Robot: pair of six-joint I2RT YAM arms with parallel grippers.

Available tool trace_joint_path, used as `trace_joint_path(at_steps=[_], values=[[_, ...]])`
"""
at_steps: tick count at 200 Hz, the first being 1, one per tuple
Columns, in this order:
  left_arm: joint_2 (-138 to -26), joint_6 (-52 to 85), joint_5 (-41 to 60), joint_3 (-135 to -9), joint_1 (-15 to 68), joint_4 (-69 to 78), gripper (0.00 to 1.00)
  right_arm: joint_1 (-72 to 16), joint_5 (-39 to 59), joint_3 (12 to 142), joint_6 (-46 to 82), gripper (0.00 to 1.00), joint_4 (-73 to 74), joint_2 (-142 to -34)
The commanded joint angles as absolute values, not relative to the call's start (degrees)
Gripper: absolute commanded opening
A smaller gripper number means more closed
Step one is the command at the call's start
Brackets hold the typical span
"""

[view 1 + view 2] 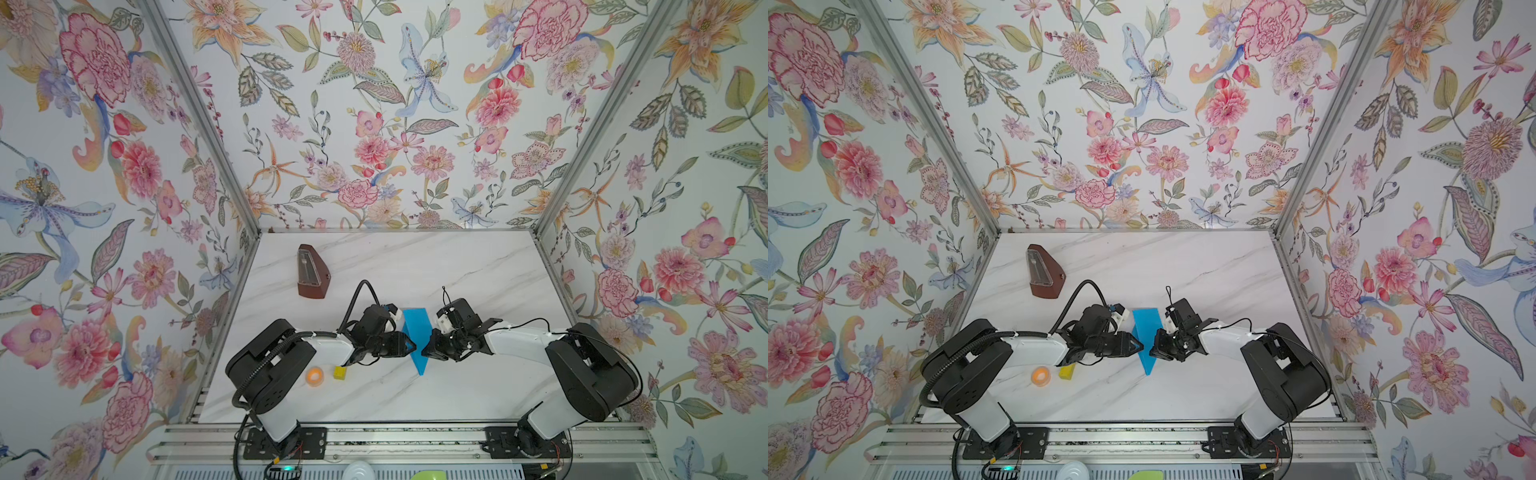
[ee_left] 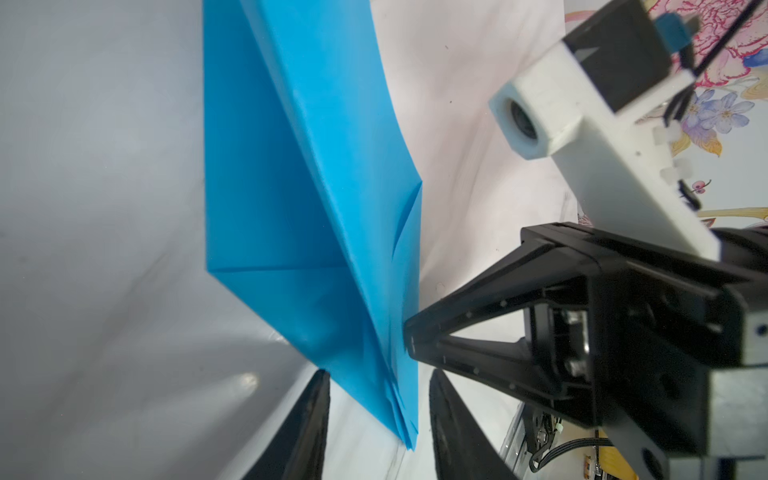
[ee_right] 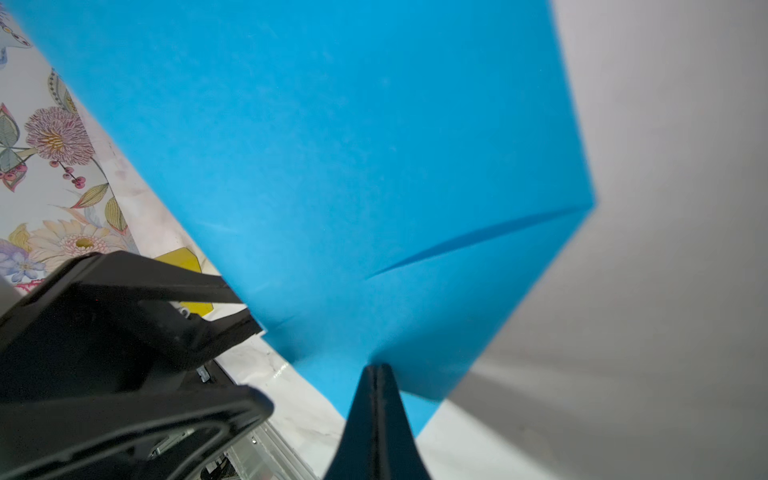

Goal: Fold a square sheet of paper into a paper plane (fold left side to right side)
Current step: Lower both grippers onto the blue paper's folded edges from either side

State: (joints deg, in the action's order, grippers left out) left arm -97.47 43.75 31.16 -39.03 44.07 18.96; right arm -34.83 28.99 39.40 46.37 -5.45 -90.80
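Blue paper (image 1: 417, 338) lay mid-table (image 1: 457, 270), folded to narrow point, one side tilted up. Looked thin, light, floppy, likely to slide or crumple; best pinched at creased edge. At pointed end, left fingers (image 2: 307, 428) stood apart, straddling it. Against raised side, right fingers (image 2: 478, 297) were closed, gripping nothing. Yellow block (image 1: 340, 372) sat near left arm; far table was open.

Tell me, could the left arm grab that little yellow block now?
Probably, though not at once: the yellow block lies uncovered beside that arm, but the left gripper straddles the blue paper.
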Motion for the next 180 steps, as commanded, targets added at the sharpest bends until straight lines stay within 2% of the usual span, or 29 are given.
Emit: trace_joint_path(at_steps=[1,53,103,158,180], values=[[-98.4,44.2,30.6,-40.3,44.6,17.9,0.36,-35.5,29.2,38.7,47.1,0.01,-4.8,-92.0],[-99.2,43.9,29.5,-41.3,44.6,16.9,0.26,-36.0,29.5,38.7,47.4,0.01,-4.0,-93.0],[-99.2,43.1,28.3,-41.8,44.6,15.0,0.11,-36.1,29.6,38.8,47.5,0.01,-4.2,-92.9],[-100.1,42.0,28.0,-42.4,44.6,13.9,0.01,-36.1,29.3,39.3,47.4,0.01,-5.5,-91.2],[-100.3,40.3,27.3,-43.2,44.4,11.9,0.0,-35.7,28.1,39.6,47.5,0.06,-6.7,-89.0]])
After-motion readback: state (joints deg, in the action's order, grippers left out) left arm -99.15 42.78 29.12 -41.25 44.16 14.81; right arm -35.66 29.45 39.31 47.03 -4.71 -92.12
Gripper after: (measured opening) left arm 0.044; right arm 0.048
